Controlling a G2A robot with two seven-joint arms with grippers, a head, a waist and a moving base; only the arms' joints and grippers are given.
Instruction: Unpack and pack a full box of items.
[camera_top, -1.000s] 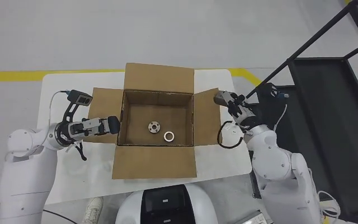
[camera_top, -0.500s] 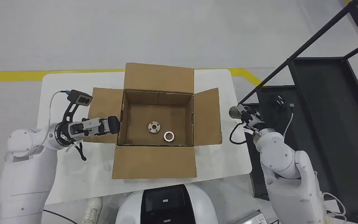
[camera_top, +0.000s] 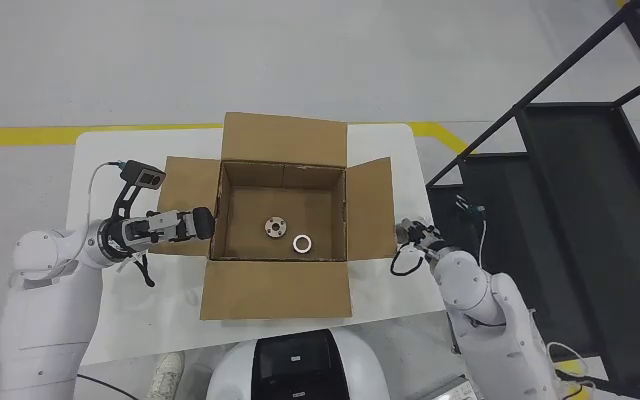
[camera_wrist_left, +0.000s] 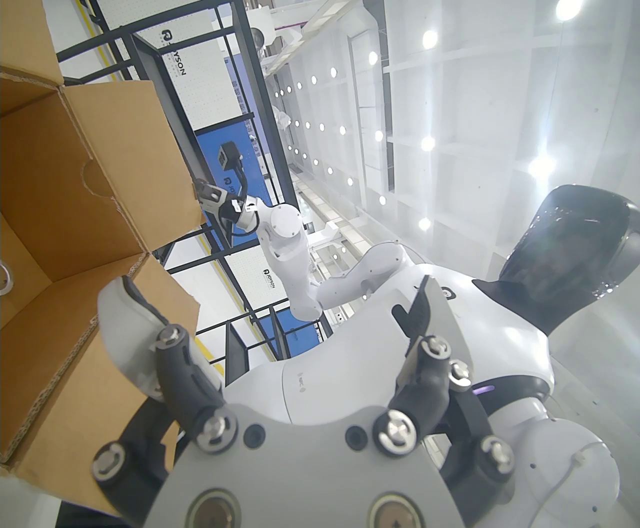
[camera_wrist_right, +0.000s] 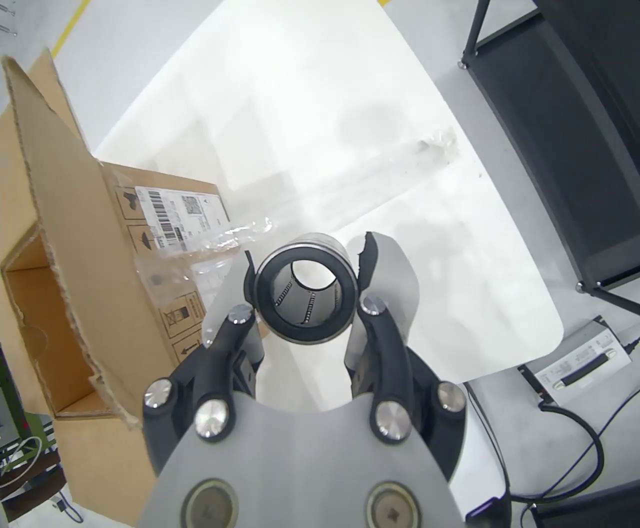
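Right gripper (camera_wrist_right: 307, 257): low over the table's right part, just beside the box's right flap; its jaws pinch a metal sleeve from both sides.
Metal sleeve (camera_wrist_right: 306, 300): short, hollow and silver with a dark rim; held with its open end towards the wrist camera; rows of small balls show along its bore.
Left gripper (camera_top: 203, 222): over the box's left flap, pointing at the left wall; jaws spread wide with nothing between them.
Box (camera_top: 285, 176): brown cardboard, in the middle of the table, all four flaps folded outwards; a printed label (camera_wrist_right: 172, 212) and loose clear film sit on its right outer side.
Inside the box: a flanged metal disc (camera_top: 273, 226) lies flat near the middle of the floor; a white ring (camera_top: 302, 242) lies just beside it, nearer the robot and to the right.
Table (camera_top: 140, 160): white, with rounded corners.
Beyond: a yellow floor line (camera_top: 100, 132) runs behind the table; a black metal rack (camera_top: 560, 180) stands off the right edge.
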